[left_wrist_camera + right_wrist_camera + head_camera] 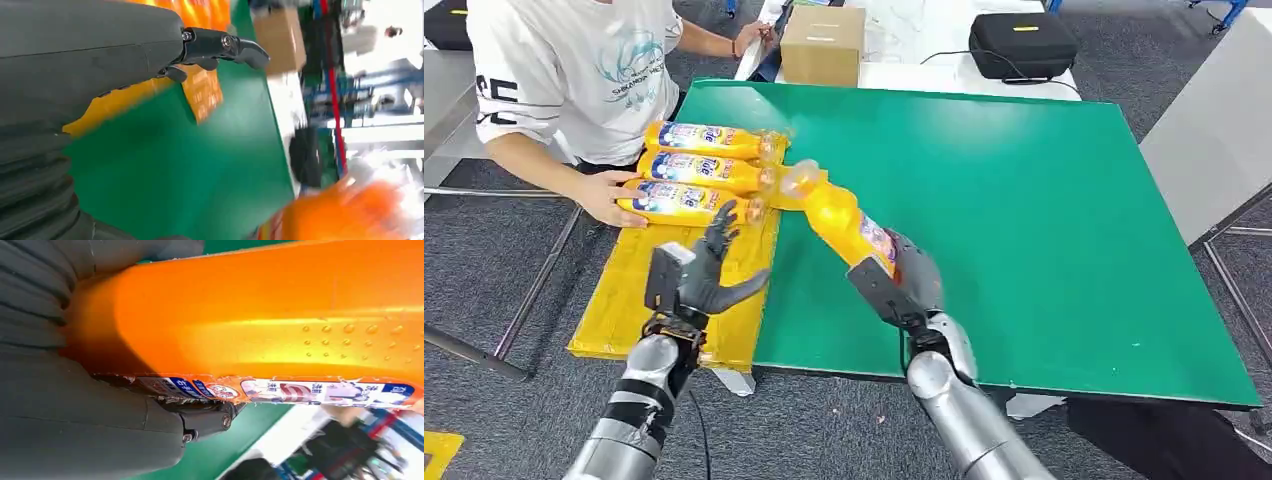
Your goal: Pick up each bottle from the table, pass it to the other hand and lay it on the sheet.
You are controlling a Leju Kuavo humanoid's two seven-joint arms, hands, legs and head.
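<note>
Three orange plastic bottles already lie on the yellow sheet at the green table's left edge, a fourth orange bottle tilts in the right robot hand's grasp, the empty left robot hand spread beside it, handover pending.

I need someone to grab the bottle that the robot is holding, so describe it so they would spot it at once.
Above the green table top, by the yellow sheet, an orange plastic bottle tilts in the right hand. Unlike the three bottles lying on the sheet, it is lifted.
</note>
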